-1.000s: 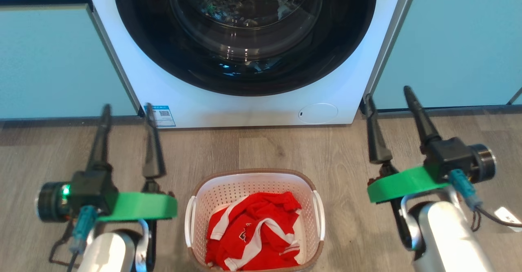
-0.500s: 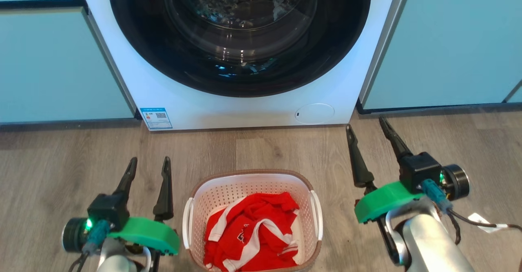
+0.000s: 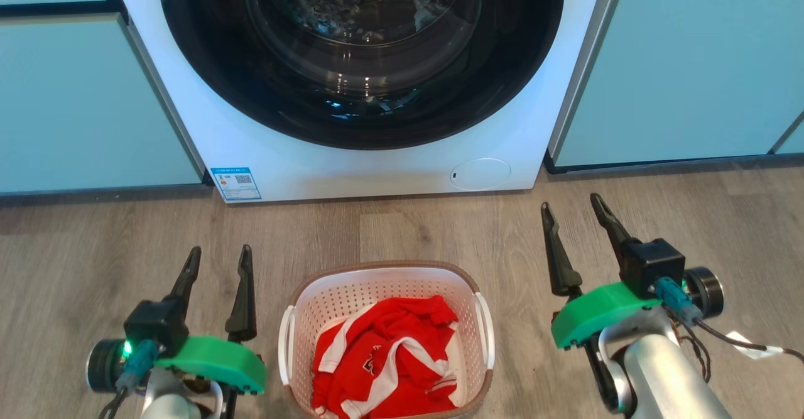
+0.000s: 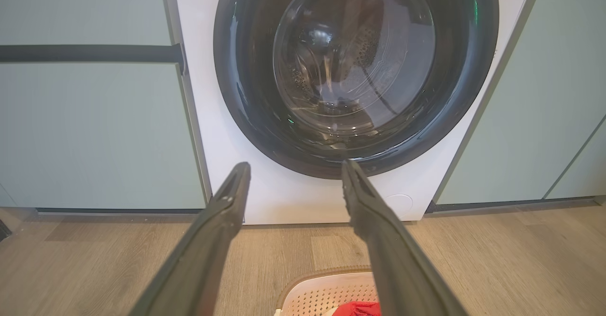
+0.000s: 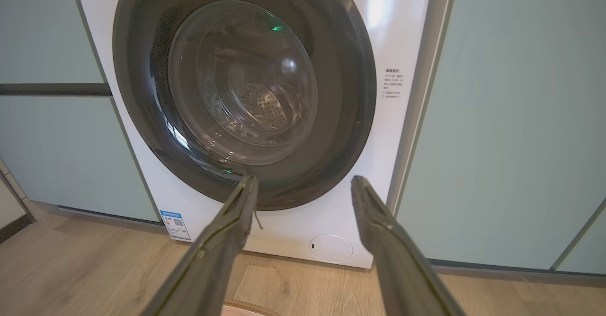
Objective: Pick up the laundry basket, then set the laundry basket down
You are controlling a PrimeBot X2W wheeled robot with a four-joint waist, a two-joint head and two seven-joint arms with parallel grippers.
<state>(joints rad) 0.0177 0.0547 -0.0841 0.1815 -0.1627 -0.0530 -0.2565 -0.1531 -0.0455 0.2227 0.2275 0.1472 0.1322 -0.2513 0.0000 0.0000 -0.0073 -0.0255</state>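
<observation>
**While the laundry basket (image 3: pixel 377 287) sits on the floor (image 3: pixel 402 230), the left gripper (image 3: pixel 220 249) and the right gripper (image 3: pixel 570 201) stand open on either side**

Where the head view comes closest to the robot, the laundry basket rests on the wooden floor between the two arms. It has a brown rim and a white handle on each side. A crumpled red and white garment (image 3: pixel 383 356) lies inside it, covering much of the bottom.

The left gripper is just beside the basket's left handle and does not touch it. Its two dark fingers are spread apart with nothing between them, and they point towards the machine ahead. The right gripper is on the basket's other side, a little further off, and is likewise spread and empty. In the left wrist view the basket's far rim shows at the bottom edge, beside the right-hand finger.

Beyond a strip of bare floor stands a white washing machine (image 3: pixel 282 168), its round dark door (image 3: pixel 364 29) shut. A small blue sticker (image 3: pixel 235 183) is low on its front to the left, and a round flap (image 3: pixel 480 174) is low to the right. Pale green cupboard fronts (image 3: pixel 75 92) flank the machine on both sides.
</observation>
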